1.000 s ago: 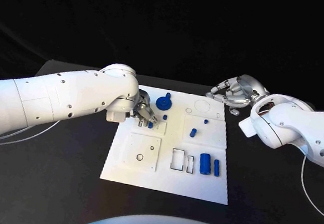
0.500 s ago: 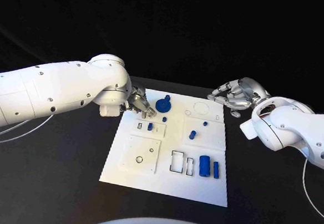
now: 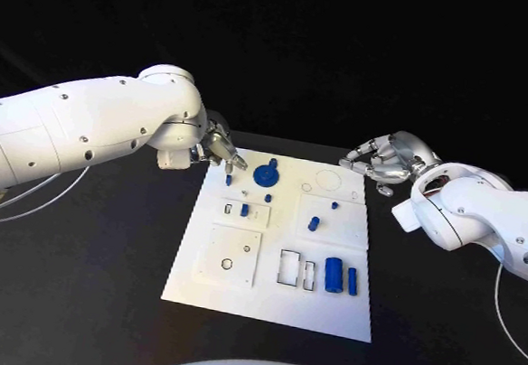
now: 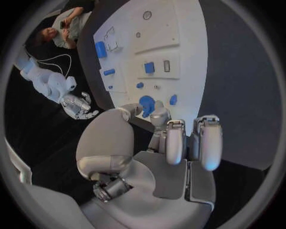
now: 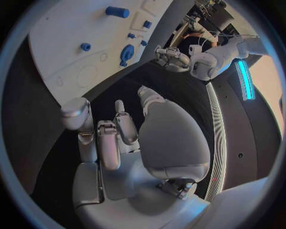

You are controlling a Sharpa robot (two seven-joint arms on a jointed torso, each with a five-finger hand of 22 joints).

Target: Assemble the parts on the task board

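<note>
Task board [image 3: 268,306] bears no readable writing; both robot hands hang empty, fingers apart.

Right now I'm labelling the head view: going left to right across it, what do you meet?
Silver left hand → large round blue part → small blue peg → long blue cylinder → silver right hand.

The flat white rectangular task board [image 3: 268,306] lies on the black surface [image 3: 77,304]; small blue plastic parts [image 3: 332,274] sit across it, two cylinders lying side by side near its right edge.
</note>
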